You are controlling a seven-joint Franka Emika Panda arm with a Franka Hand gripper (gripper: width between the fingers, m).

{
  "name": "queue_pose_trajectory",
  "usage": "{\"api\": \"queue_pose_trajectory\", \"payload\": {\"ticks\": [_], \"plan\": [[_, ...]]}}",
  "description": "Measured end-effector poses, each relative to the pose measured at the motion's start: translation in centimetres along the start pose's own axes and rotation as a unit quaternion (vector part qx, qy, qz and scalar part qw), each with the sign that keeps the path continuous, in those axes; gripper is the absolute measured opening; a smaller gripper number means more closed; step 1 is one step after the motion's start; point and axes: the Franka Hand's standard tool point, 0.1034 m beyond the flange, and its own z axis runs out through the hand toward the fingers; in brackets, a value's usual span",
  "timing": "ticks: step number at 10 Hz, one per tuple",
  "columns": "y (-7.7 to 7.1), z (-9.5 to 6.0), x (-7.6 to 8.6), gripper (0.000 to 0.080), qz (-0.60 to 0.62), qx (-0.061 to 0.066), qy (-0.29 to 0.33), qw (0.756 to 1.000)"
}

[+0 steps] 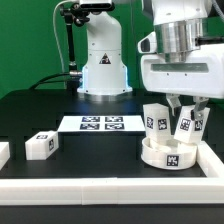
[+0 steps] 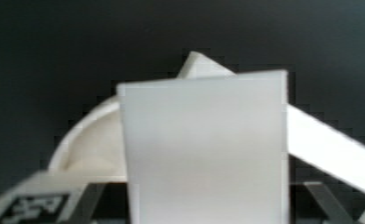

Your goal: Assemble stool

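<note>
The seat (image 1: 172, 158) lies flat on the worktop (image 1: 40, 110) at the exterior view's right, tucked into the corner of the white border rail (image 1: 100, 187). One leg (image 1: 155, 118) already stands up out of it, leaning slightly. Just beside that one is the leg in hand (image 1: 190, 123), and my gripper (image 1: 192, 112) is clenched on it from above. In the wrist view this leg (image 2: 200, 140) fills the middle of the picture, with the curved rim of the seat (image 2: 86, 140) showing behind it. I judge the step in hand to be seating the second leg into the disc. I cannot tell whether its foot is fully home in the socket, because the joint is hidden. The next move calls for keeping the leg square to its hole, turning or pressing it until it holds, and only then letting go, without knocking its neighbour. Well apart, at the exterior view's left, a loose leg (image 1: 40, 146) lies on the worktop, and another white piece (image 1: 3, 152) is cut off by the edge. The marker board (image 1: 100, 124) lies behind, near the robot's base.
</note>
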Motion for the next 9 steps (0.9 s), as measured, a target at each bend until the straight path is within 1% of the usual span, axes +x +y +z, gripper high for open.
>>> {"api": "queue_pose_trajectory", "payload": {"ticks": [3,5,6,9], "plan": [[-0.08,-0.11,0.25,0.0341,0.071,0.002,-0.005,0.997],[-0.16,-0.16,0.51,0.0341,0.140,0.014,-0.014,0.990],[-0.11,-0.11,0.48,0.0341,0.169,0.017,-0.019,0.985],[-0.06,0.15,0.32,0.0341,0.247,0.015,-0.023,0.969]]}}
